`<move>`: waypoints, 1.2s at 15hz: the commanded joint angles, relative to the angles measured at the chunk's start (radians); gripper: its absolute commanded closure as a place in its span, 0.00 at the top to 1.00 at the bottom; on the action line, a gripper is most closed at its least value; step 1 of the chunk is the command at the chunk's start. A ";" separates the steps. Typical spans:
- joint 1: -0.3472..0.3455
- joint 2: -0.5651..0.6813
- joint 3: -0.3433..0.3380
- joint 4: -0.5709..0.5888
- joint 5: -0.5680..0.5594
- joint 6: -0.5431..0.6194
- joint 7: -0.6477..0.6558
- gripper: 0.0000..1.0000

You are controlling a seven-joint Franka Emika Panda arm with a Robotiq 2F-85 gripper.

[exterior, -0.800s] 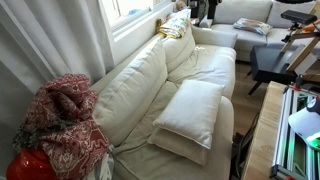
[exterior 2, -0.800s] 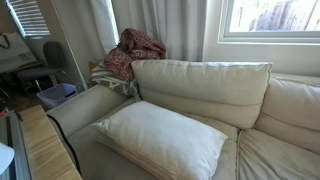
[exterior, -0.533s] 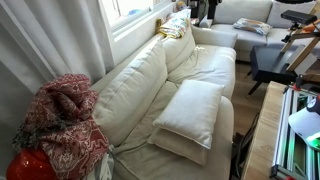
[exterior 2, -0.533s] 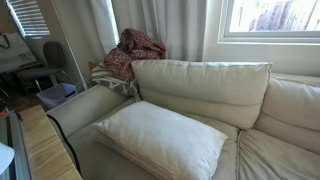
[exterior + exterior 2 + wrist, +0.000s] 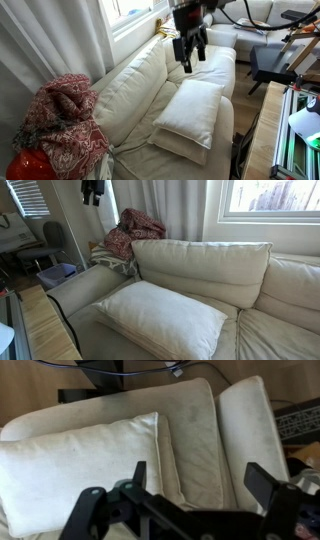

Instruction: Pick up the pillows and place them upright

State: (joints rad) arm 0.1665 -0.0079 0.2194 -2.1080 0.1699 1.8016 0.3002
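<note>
Claw state: the claw point(image 5: 189, 58) hangs in the air with its jaws spread wide, holding nothing.
Pillows: the pillows point(image 5: 190, 110) are below the claw and well apart from it, stacked flat on the sofa point(image 5: 135, 85) seat.
Done: nothing yet — neither stands upright.
Left: grasp, lift and prop both.

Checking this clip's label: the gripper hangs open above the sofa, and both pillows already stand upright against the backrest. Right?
No. Both pillows lie flat on the seat, one stacked on the other, as an exterior view shows. The gripper does hang open above the sofa.
</note>
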 commanded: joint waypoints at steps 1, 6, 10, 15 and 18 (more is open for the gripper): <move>0.058 0.218 0.024 0.055 -0.132 0.109 0.119 1.00; 0.099 0.299 0.004 0.054 -0.094 0.171 0.098 1.00; 0.103 0.341 0.000 0.094 -0.091 0.173 0.092 1.00; 0.170 0.562 0.003 0.262 -0.157 -0.013 0.106 1.00; 0.248 0.728 -0.014 0.381 -0.218 -0.081 0.113 1.00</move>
State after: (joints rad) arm 0.3369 0.5284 0.2334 -1.8843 0.0162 1.8060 0.4028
